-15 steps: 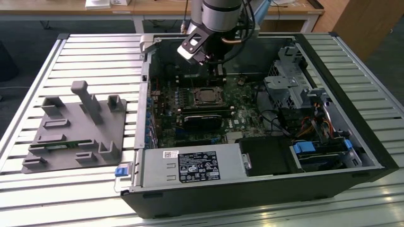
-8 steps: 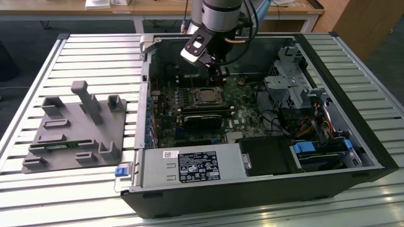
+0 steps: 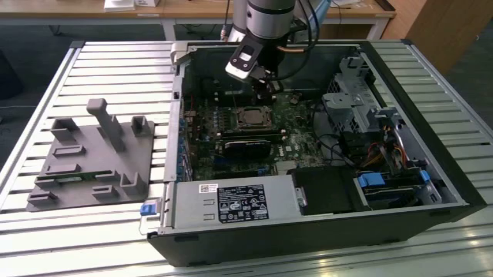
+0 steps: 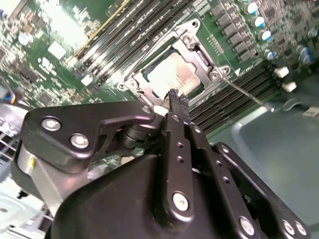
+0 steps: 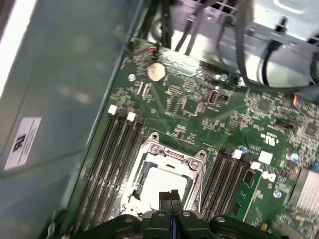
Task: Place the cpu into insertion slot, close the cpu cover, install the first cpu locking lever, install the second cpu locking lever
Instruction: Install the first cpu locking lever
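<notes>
As the arm (image 3: pixel 266 23) stood nearly upright over the open computer case (image 3: pixel 308 245), on the side of the insertion slot (image 3: pixel 253 117) away from the exterior camera, its wrist was tipped slightly. That left the gripper (image 3: pixel 269 88) pointing down at the slot's far edge.

In both wrist views the two fingers (image 4: pixel 173 107) were pressed together with no gap and gripped nothing. The tips sat just over the slot's rim, and whether they touched it couldn't be told.

The cpu (image 5: pixel 164 180) lay flat inside the slot as a pale square. The cpu cover (image 5: pixel 175 155) lay down around it, with the chip showing through the cut-out middle.

In the second wrist view a thin metal lever (image 4: pixel 246 93) ran out from one corner of the slot across the neighbouring black memory slots (image 4: pixel 234 97). Whether it was hooked couldn't be told.

More memory slots (image 5: pixel 107 159) flanked the slot on the green motherboard (image 5: pixel 199 109). A grey fixture (image 3: pixel 92 156) sat outside the case, well apart from the slot, toward the exterior view's left.
</notes>
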Controlling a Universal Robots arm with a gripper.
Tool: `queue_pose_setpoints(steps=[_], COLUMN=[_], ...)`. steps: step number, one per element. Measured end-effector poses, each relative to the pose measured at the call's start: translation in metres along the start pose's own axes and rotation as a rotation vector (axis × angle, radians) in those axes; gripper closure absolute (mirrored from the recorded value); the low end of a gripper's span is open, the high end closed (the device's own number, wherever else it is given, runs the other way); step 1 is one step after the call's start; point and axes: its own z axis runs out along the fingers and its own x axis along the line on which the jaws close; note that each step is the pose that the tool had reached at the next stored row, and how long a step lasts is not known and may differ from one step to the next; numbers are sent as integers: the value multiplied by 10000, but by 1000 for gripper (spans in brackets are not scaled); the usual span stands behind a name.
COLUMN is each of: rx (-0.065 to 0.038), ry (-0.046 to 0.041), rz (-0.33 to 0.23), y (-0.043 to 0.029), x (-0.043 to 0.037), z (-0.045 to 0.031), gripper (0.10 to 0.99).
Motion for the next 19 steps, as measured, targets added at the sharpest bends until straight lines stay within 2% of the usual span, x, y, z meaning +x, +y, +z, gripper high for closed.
queue_pose_setpoints(steps=[10, 15, 19], rx=[46, 60, 79], ry=[16, 21, 27], rz=[-1821, -2385, -3112], y=[0, 0, 0], x=[0, 0, 0], z=[0, 0, 2], gripper=[980, 980, 980])
